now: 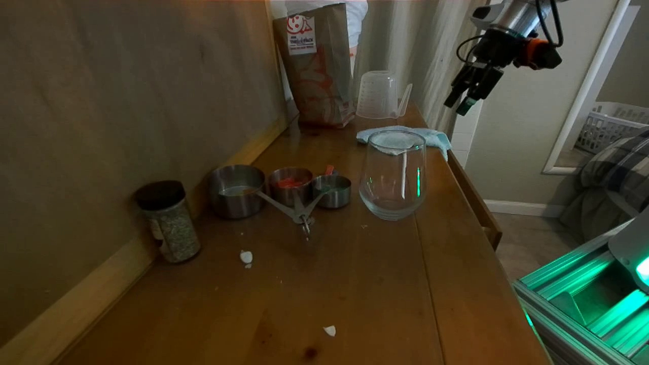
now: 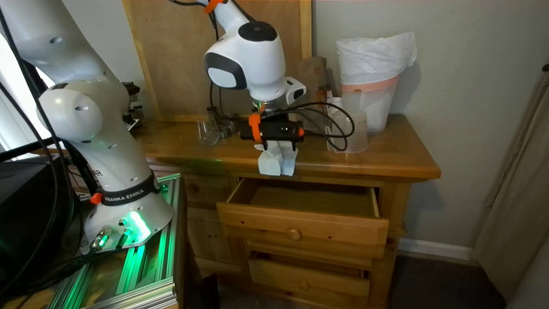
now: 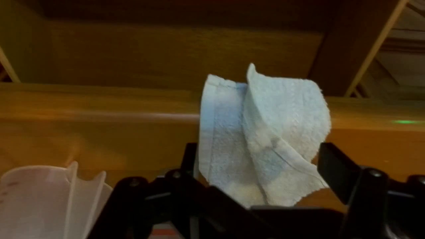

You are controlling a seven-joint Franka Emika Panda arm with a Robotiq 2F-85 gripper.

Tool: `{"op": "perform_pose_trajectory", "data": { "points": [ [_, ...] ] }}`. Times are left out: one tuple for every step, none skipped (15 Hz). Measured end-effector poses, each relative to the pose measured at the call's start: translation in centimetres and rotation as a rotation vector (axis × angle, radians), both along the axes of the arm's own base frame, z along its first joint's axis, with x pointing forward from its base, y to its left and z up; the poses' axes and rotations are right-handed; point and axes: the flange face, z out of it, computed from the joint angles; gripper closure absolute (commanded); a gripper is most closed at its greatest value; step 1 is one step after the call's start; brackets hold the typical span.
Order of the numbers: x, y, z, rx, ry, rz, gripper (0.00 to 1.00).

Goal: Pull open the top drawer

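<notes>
The top drawer (image 2: 343, 229) of the wooden cabinet stands pulled out, its round knob (image 2: 294, 234) facing front. In an exterior view its side and front corner (image 1: 475, 205) jut past the tabletop edge. The wrist view looks down into the drawer (image 3: 149, 56), whose bare wooden floor shows. My gripper (image 1: 457, 105) hangs in the air above the cabinet's front edge, jaws spread wide. In the wrist view a pale blue cloth (image 3: 229, 132) appears between the fingers of the gripper (image 3: 259, 147), but it lies below them on the cabinet top, not held.
Near the cloth are a clear measuring jug (image 1: 377, 96) and a stemless glass (image 1: 393, 177). Metal measuring cups (image 1: 237, 192), a spice jar (image 1: 170, 223) and a paper bag (image 1: 319, 66) stand along the back. A lower drawer (image 2: 317, 279) is slightly out. A white-lined bin (image 2: 369, 98) stands on top.
</notes>
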Motion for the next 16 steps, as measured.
{"op": "perform_pose_trajectory", "data": {
  "points": [
    [-0.2,0.3,0.4,0.033,0.007,0.019,0.33],
    [-0.4,0.8,0.7,0.062,0.011,0.036,0.41],
    [-0.5,1.4,0.6,0.085,0.017,0.054,0.48],
    [-0.6,2.1,0.5,0.108,0.022,0.073,0.55],
    [-0.7,2.7,0.4,0.126,0.024,0.091,0.63],
    [-0.8,3.3,0.1,0.145,0.024,0.106,0.69],
    [-0.8,3.6,-0.1,0.162,0.02,0.118,0.75],
    [-0.9,3.9,-0.4,0.178,0.015,0.131,0.83],
    [-0.9,4.0,-0.7,0.192,0.008,0.14,0.9],
    [-1.0,4.0,-1.1,0.202,-0.002,0.148,0.98],
    [-0.9,3.9,-1.4,0.209,-0.013,0.157,0.99],
    [-0.8,3.8,-1.7,0.213,-0.02,0.164,1.0],
    [-0.7,3.6,-2.0,0.218,-0.028,0.167,1.0],
    [-0.5,3.4,-2.4,0.224,-0.034,0.171,1.0],
    [-0.2,3.2,-2.8,0.231,-0.043,0.17,1.0],
    [0.0,2.9,-3.1,0.234,-0.054,0.171,1.0]
  ]
}}
